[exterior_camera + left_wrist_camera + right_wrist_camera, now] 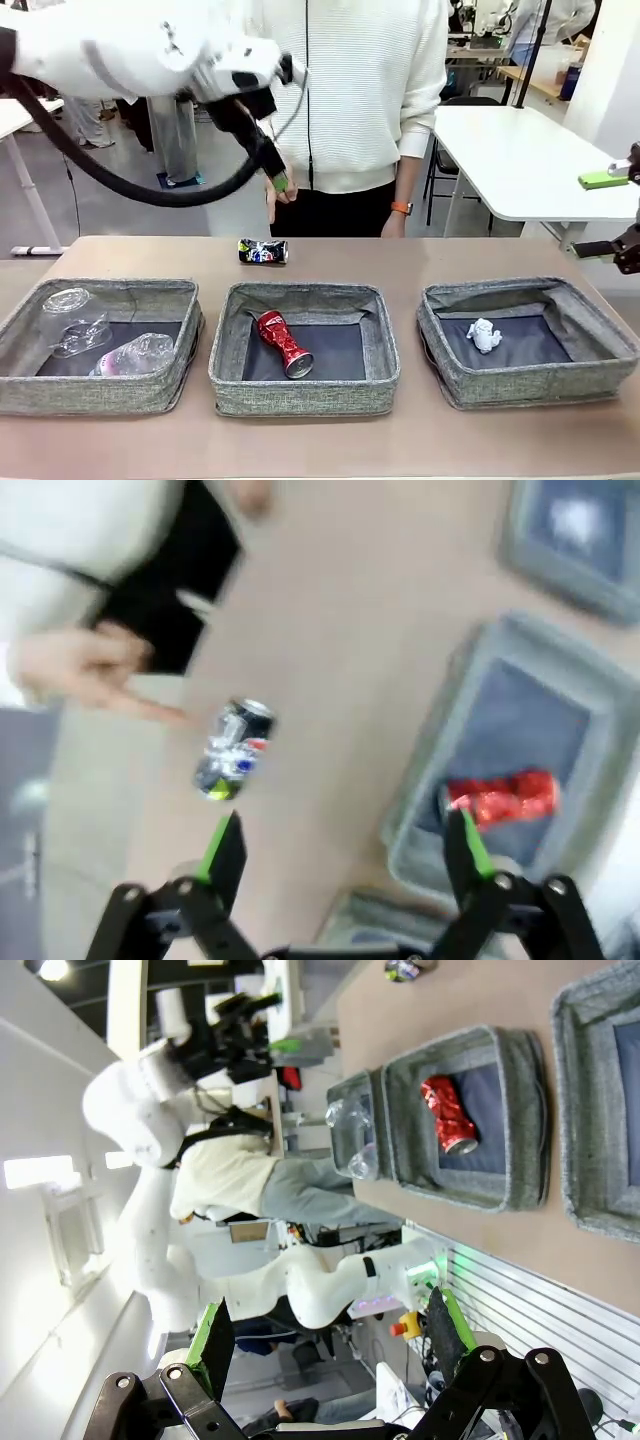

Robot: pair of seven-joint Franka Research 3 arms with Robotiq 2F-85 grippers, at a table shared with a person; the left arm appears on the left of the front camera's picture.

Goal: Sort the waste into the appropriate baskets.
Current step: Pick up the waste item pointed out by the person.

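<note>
A dark can with colourful print (263,251) lies on the table behind the middle basket (300,398). My left gripper (278,178) hangs open in the air above it, close to the person's hand; from the left wrist the can (233,750) sits beyond the open gripper (345,845), nearer its left finger. The red can (285,343) lies in the middle basket. The left basket (100,395) holds the clear cup (75,320) and the bottle (135,355). The paper wad (484,335) rests in the right basket (530,385). My right gripper (612,215) stands open at the right edge, off the table.
A person stands at the far side, one hand (80,670) lowered near the table edge beside the dark can. Behind them on the right is a white table (520,150). A strip of bare tabletop (450,255) runs behind the baskets.
</note>
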